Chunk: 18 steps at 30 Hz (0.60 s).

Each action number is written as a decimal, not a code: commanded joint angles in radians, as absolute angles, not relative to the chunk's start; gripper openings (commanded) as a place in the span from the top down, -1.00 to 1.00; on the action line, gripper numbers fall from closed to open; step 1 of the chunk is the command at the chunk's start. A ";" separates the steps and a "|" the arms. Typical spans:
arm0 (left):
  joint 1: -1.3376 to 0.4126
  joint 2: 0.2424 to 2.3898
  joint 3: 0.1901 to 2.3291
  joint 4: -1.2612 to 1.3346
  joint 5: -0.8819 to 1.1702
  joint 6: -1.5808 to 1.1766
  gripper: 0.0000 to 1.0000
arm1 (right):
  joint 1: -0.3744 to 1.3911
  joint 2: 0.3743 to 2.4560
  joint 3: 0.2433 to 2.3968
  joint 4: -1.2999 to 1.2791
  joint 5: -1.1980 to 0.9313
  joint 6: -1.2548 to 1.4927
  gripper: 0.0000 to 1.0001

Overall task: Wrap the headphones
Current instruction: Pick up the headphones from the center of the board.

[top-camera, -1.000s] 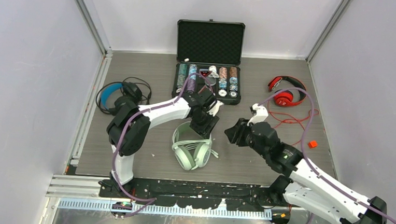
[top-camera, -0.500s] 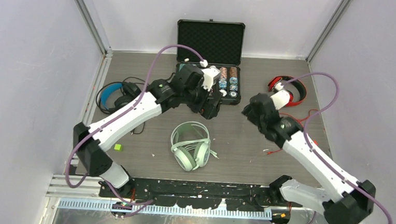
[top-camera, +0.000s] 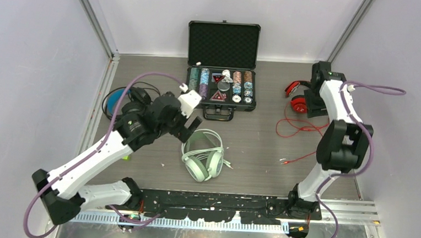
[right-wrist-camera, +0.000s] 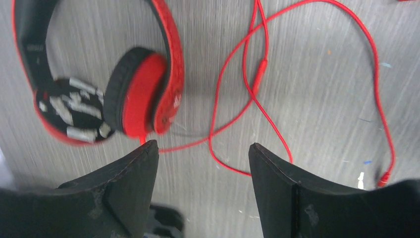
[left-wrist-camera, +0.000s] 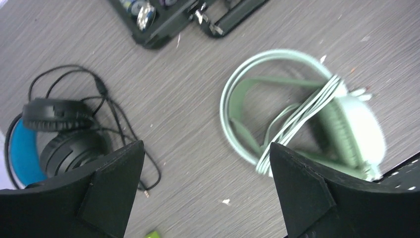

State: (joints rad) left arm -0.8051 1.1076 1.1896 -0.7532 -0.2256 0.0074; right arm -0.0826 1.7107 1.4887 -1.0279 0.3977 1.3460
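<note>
The mint-green headphones (top-camera: 201,154) lie near the table's front middle, with their white cable (left-wrist-camera: 302,114) wound across the headband. My left gripper (top-camera: 187,127) hovers open just left of them, over bare table (left-wrist-camera: 205,145), with nothing between its fingers. The black headphones (top-camera: 124,100) with a blue-lined band lie at the left, their black cable (left-wrist-camera: 114,119) loose. At the back right are the red headphones (top-camera: 298,99), partly hidden by my right arm. Above them my right gripper (top-camera: 311,98) stands open and empty (right-wrist-camera: 202,145), beside one ear cup (right-wrist-camera: 143,94). The red cable (right-wrist-camera: 257,74) sprawls loose.
An open black case (top-camera: 220,89) of poker chips stands at the back middle. A small green piece (top-camera: 125,157) lies at the front left. The red cable's plug end (top-camera: 284,162) trails toward the front. Enclosure walls close in the left, right and back.
Both grippers have opened and the left one has moved away from the mint-green headphones. The left arm swung back toward the left. The right arm swung to the back right, over the red headphones.
</note>
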 commanded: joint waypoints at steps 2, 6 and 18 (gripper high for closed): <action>-0.810 0.952 1.003 -0.590 -0.369 0.111 -0.99 | -0.153 1.854 1.690 -1.124 0.290 1.449 -0.44; -0.810 0.902 0.950 -0.534 -0.386 0.135 -0.99 | -0.171 1.900 1.749 -1.130 0.324 1.489 -0.44; -0.810 0.925 0.960 -0.555 -0.382 0.150 -0.97 | -0.203 2.052 1.844 -1.136 0.305 1.546 -0.44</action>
